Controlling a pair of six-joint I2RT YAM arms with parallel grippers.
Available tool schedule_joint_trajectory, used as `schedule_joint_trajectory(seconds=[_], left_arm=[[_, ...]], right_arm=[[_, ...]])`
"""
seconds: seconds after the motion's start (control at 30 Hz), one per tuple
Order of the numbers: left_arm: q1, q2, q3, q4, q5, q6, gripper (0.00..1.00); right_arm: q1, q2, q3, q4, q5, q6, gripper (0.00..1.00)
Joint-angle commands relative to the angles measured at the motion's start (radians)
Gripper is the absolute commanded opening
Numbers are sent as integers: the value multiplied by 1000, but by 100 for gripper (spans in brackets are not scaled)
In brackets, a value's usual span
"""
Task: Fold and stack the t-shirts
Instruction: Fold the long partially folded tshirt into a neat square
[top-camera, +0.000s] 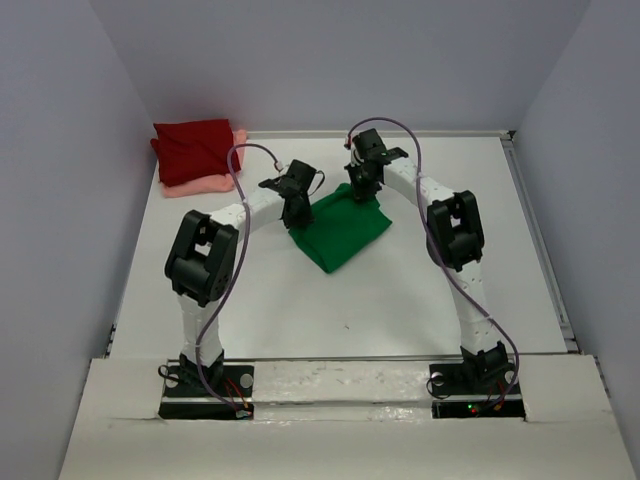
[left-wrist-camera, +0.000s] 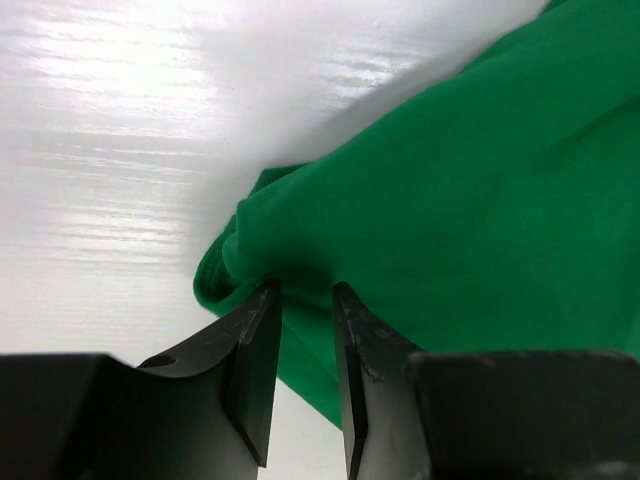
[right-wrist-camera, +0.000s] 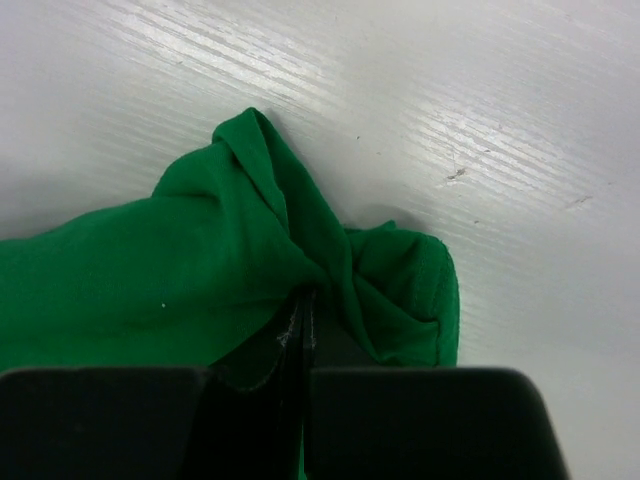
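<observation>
The green t-shirt (top-camera: 338, 232) lies folded on the white table (top-camera: 400, 300), mid-table. My left gripper (top-camera: 297, 215) is at its left corner; in the left wrist view the gripper (left-wrist-camera: 305, 295) has its jaws a narrow gap apart, tips touching the shirt's (left-wrist-camera: 470, 200) rolled edge. My right gripper (top-camera: 362, 190) is at the shirt's far corner; in the right wrist view the gripper (right-wrist-camera: 305, 300) is shut on a bunched pinch of the green cloth (right-wrist-camera: 180, 260). The dark red t-shirt (top-camera: 195, 148) lies folded on the salmon pink t-shirt (top-camera: 205, 184) at the back left.
Grey walls enclose the table on the left, back and right. The table's raised right edge (top-camera: 540, 240) runs along the right side. The arm bases (top-camera: 205, 385) stand at the near edge.
</observation>
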Motion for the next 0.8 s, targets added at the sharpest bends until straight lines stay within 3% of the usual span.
schedule_joint_trajectory(seconds=[0.0,0.17,0.23,0.27,0.3,0.37,0.4,0.6,0.63,0.77], left_arm=[[-19,-152,82,-56,-93,23,37],[-75,-252,118,-116,-204,57,43],[-86,-285,125,-158,-225,62,53],[-88,-299,112,-164,-222,62,55],[-88,-316,97,-165,-213,63,59],[-80,-373,28,-143,-144,71,66],[-69,-393,4,-118,-107,72,66],[-17,-506,-282,47,202,-3,73],[0,-526,-326,118,276,-20,77],[49,-563,-577,365,486,-112,79]], right_arm=[[8,-104,32,11,8,-17,0],[17,-200,38,-27,39,-11,0],[27,-237,38,-66,50,-4,4],[27,-256,35,-83,57,-1,10],[27,-305,23,-94,66,9,29],[27,-368,-65,-108,126,36,57],[27,-438,-108,-108,148,70,61],[27,-743,-560,5,78,124,64],[27,-829,-608,34,70,142,63],[27,-1018,-770,82,-53,165,63]])
